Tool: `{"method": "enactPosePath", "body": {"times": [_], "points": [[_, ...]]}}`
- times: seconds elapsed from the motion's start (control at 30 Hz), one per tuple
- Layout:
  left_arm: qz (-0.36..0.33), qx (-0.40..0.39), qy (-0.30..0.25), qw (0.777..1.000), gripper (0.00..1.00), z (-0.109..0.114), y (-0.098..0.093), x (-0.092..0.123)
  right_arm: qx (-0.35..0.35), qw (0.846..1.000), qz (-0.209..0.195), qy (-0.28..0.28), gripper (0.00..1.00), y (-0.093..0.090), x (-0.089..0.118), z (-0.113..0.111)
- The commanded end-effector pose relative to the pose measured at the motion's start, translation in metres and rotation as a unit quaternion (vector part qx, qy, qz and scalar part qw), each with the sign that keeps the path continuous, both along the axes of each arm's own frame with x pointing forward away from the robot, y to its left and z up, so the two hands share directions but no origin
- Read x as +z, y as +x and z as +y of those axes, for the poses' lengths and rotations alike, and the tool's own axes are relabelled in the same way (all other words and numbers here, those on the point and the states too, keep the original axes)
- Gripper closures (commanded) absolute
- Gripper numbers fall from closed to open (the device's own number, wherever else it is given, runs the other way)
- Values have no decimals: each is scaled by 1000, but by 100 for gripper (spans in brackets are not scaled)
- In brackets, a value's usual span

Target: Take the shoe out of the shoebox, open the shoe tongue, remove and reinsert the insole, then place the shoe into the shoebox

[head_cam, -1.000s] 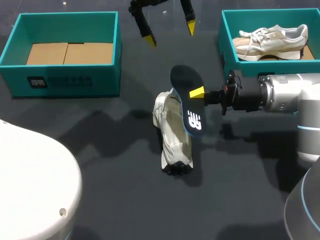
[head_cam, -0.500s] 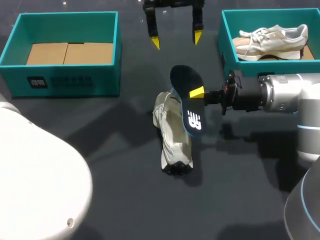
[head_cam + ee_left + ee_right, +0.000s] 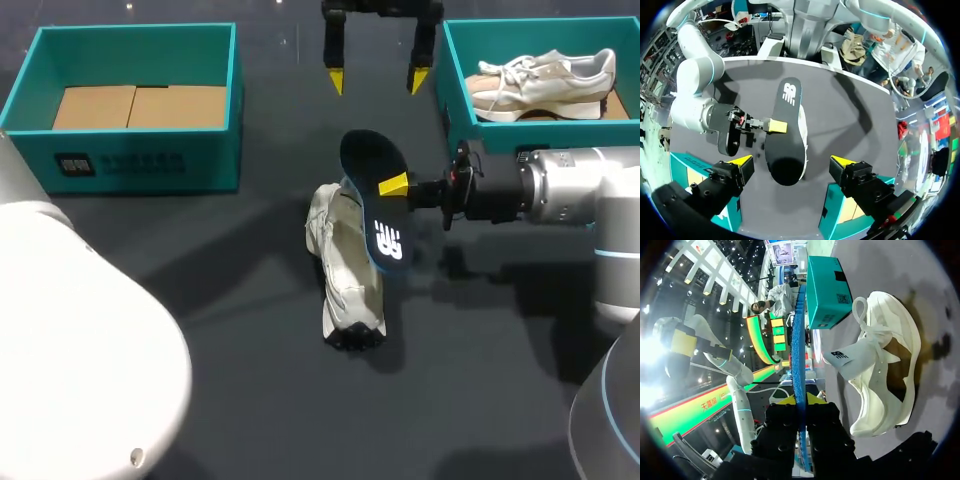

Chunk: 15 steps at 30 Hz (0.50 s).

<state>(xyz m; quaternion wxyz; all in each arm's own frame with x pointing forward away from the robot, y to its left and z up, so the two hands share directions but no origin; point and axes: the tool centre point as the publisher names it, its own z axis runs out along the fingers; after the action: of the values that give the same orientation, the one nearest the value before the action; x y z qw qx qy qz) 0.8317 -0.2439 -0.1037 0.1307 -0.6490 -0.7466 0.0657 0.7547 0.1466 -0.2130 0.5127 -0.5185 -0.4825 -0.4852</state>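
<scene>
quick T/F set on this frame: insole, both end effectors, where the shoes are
1. The right end effector is shut on the insole. True.
2. The white shoe lies inside the left shoebox. False: it lies on the table, between the two boxes; the left shoebox holds only cardboard.
3. The left end effector is open and holds nothing. True.
4. The right shoebox is empty. False: a beige shoe lies in it.
5. The insole is seated in the white shoe. False: it is out of the shoe, gripped on edge by the right end effector.
</scene>
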Motion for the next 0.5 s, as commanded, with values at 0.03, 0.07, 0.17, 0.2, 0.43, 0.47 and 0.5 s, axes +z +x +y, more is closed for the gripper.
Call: {"method": "enactPosePath", "body": {"times": [0.03, 0.07, 0.17, 0.2, 0.43, 0.47, 0.5], "points": [[2, -6, 23, 1000, 0, -5, 2, 2, -1, 1000, 0, -1, 100, -2, 0, 0], [1, -6, 23, 1000, 0, -5, 2, 2, -1, 1000, 0, -1, 100, -2, 0, 0], [1, -4, 23, 1000, 0, -5, 2, 2, -1, 1000, 0, -1, 100, -2, 0, 0], [1, -4, 23, 1000, 0, -5, 1, 2, -1, 1000, 0, -1, 100, -2, 0, 0], [1, 2, 21, 1000, 0, -3, 0, 1, -1, 1000, 0, -1, 100, -2, 0, 0], [0, 4, 20, 1000, 0, -2, 0, 1, -1, 1000, 0, -1, 100, -2, 0, 0], [-1, 6, 19, 1000, 0, -1, 0, 1, -1, 1000, 0, -1, 100, -2, 0, 0]]}}
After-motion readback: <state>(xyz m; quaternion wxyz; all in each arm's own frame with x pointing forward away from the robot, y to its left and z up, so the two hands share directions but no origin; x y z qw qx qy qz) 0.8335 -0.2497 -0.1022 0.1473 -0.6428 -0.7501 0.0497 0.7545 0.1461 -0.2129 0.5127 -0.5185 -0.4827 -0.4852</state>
